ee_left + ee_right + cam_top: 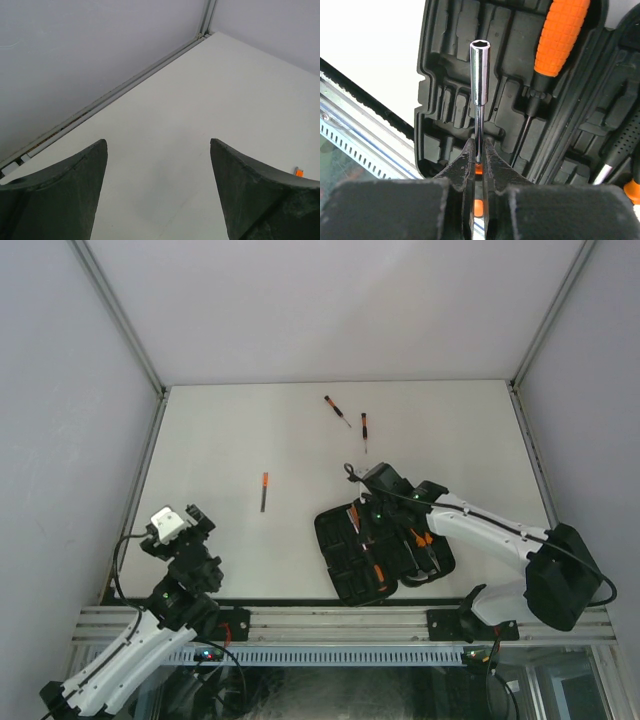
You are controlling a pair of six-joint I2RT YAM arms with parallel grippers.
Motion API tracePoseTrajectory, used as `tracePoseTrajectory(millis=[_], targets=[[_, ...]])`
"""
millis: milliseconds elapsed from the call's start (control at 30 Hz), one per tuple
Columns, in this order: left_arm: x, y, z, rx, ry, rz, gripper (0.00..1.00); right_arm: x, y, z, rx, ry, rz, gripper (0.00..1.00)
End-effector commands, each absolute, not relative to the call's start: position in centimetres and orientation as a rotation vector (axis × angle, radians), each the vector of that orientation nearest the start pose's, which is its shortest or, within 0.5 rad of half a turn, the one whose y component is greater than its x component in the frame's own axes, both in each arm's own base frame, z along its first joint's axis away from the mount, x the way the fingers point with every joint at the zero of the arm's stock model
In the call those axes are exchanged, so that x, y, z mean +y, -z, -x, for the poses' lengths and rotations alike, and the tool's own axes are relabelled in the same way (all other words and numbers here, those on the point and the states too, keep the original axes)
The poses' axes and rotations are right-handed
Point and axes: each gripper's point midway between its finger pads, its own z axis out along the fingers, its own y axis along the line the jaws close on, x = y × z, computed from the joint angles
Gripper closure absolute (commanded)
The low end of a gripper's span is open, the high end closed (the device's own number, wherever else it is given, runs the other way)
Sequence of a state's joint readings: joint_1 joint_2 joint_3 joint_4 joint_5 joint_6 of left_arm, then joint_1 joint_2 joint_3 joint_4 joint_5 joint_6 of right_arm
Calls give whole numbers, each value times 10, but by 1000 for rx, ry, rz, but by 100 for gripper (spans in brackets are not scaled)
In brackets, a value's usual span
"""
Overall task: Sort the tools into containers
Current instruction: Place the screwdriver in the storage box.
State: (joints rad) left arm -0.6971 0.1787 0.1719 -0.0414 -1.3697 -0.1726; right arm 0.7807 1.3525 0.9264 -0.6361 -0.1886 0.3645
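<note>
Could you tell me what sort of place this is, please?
Probably a lab robot cell: a white table walled by plain panels, two arms bolted to a metal rail, and a tool case staged.

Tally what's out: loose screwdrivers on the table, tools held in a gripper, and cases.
Loose screwdrivers: 3
Held nut driver, in right gripper: 1
Open case: 1
Total: 5

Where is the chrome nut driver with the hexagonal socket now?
Right wrist view: the right gripper clamps the chrome nut driver over the open black plastic tool case, left of an orange-handled screwdriver lying there.
</note>
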Motion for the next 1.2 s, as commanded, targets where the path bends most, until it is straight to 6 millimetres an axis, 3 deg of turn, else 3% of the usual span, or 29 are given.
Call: tracePoseTrajectory(millis=[0, 267, 567, 833, 1167], targets=[[60, -163, -196, 1468, -449, 629, 13, 260, -88, -176, 2679, -708, 618, 100], [66, -162, -189, 1431, -438, 687, 10, 261, -54, -177, 2731, -677, 600, 100], [67, -158, -186, 1451, -511, 645, 11, 266, -39, -170, 2736, -703, 618, 100], [62, -142, -201, 1506, -573, 555, 0, 268, -28, -165, 2758, -740, 655, 100], [81, -132, -187, 1459, -712, 711, 1, 259, -19, -163, 2785, -663, 626, 90]])
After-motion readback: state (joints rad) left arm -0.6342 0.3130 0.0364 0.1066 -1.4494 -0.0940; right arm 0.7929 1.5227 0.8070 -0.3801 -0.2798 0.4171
